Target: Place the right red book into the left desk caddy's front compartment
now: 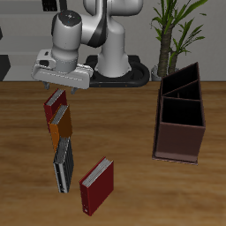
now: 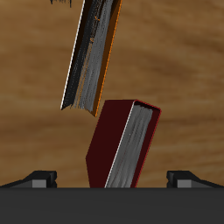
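My gripper (image 1: 58, 88) hangs over the left red book, fingers apart, beside the orange book (image 1: 61, 124).

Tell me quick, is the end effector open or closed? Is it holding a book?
End effector: open, holding nothing. The left red book shows between its spread fingers, not gripped.

The left red book, dark maroon with pale page edges (showing plainly in the wrist view (image 2: 127, 144)), sits tilted toward the table's back; the front compartment (image 1: 181, 113), black inside, lies well apart.
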